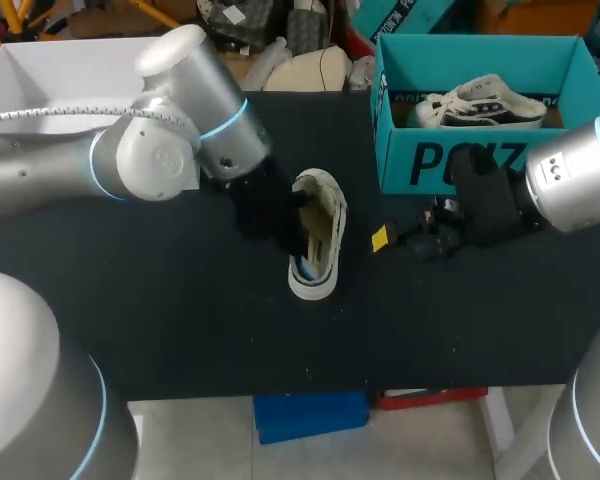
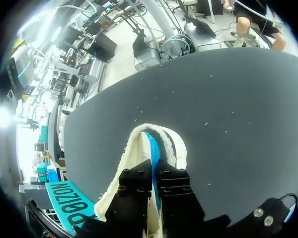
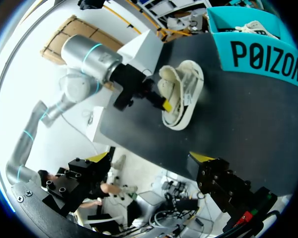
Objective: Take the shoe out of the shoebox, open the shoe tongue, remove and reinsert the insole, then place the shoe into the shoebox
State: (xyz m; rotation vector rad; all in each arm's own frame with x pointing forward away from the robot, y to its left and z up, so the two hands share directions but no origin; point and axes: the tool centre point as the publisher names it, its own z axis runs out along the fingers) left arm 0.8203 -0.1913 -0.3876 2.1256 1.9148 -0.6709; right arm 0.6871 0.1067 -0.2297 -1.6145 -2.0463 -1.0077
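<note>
Shoe [image 1: 318,235] upright, frame centre, mouth facing left claw [image 2: 154,171]; fingers pinch blue insole [image 2: 152,144] edge, likely for extraction. Right claw [image 1: 405,235] spread, empty, idle below shoebox [image 1: 460,165], upper right.

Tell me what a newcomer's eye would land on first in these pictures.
First comes the white shoe, standing upright in the middle of the black table with its blue insole showing and the left gripper at its opening. Next is the teal shoebox at the table's far right, with a second shoe inside it. The right gripper hangs open in front of the box, holding nothing.
</note>
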